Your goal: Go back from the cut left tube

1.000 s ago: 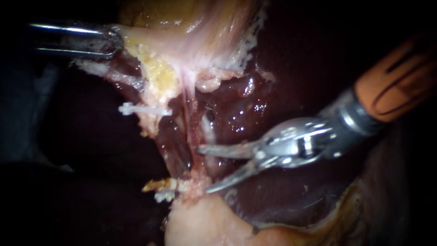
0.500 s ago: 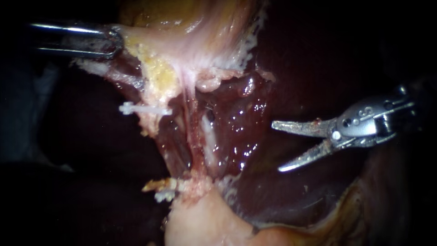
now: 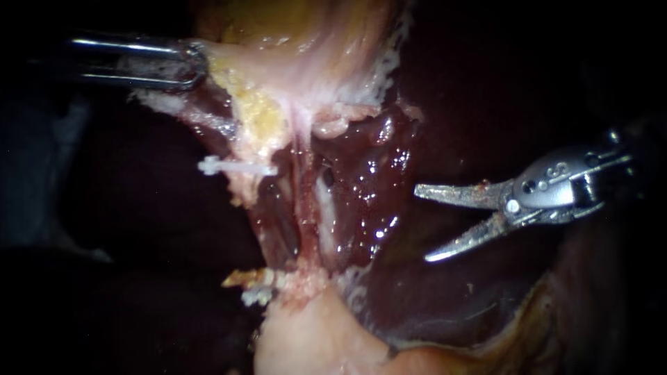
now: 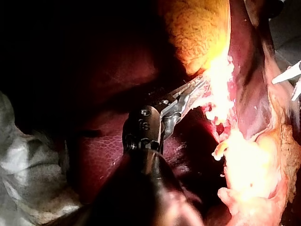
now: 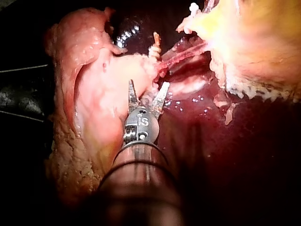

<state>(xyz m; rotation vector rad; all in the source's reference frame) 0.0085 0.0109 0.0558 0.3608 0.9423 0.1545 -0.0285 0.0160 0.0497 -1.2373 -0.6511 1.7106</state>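
Note:
In the endoscope view my left instrument (image 3: 189, 66) comes in at the upper left, its jaws shut on the pale edge of the gallbladder (image 3: 306, 62), holding it up. A white clip (image 3: 236, 167) sits on a short tube stump below that edge. More clips (image 3: 253, 281) lie lower down, apart from the first. A thin pink tube (image 3: 306, 222) runs between them, over the wet liver bed (image 3: 368, 187). My right instrument (image 3: 422, 223) hangs to the right, its two curved blades open and holding nothing, well clear of the tubes. The right wrist view shows the same open blades (image 5: 147, 89).
Dark liver (image 3: 445, 305) fills the lower right, under my right instrument. A pale lump of tissue (image 3: 313, 340) lies at the bottom centre. In the left wrist view, crumpled drape (image 4: 28, 155) lies beside the left shaft.
My right instrument drew back to the right, away from the tubes, with its blades open, then held still. My left instrument shifted slightly right, carrying the gallbladder edge and upper clip along.

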